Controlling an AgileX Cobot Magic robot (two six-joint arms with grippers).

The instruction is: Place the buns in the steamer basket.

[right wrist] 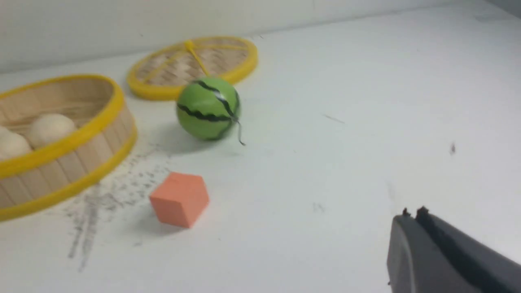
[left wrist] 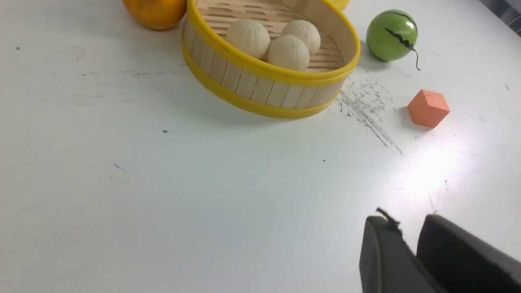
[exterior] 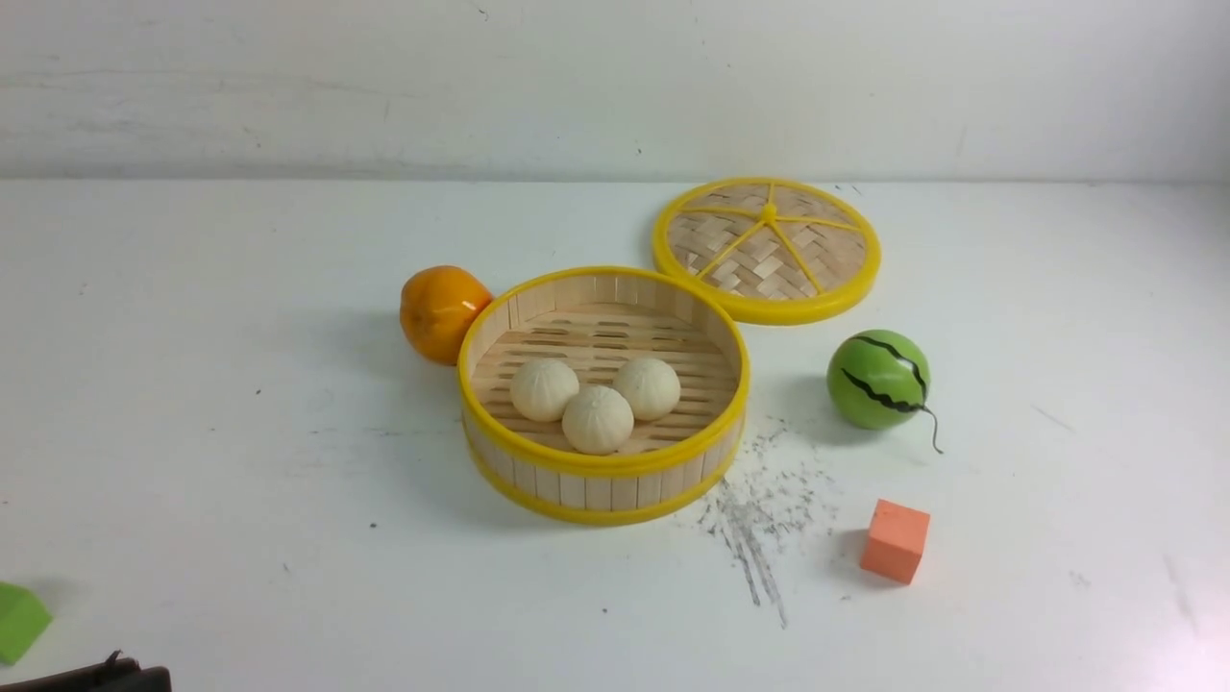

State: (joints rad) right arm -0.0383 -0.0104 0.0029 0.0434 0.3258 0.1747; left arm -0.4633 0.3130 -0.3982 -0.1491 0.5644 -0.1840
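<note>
Here the left gripper [left wrist: 403, 228] hangs well above the white surface [left wrist: 203, 195], fingers nearly together and holding nothing. The right gripper [right wrist: 413, 215] is pressed together, also empty. Nearest the right gripper lies the orange cube [right wrist: 180, 198], with the watermelon ball [right wrist: 208, 108] beyond it. Farther off sits the steamer basket [exterior: 603, 461], with three buns [exterior: 598, 419] clustered touching on its slatted floor. An orange [exterior: 440, 312] touches its wall; the woven lid [exterior: 766, 249] lies just behind.

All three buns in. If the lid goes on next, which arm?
Probably right: the lid lies behind and to the right of the basket, on that arm's side, and the right gripper is empty.
</note>
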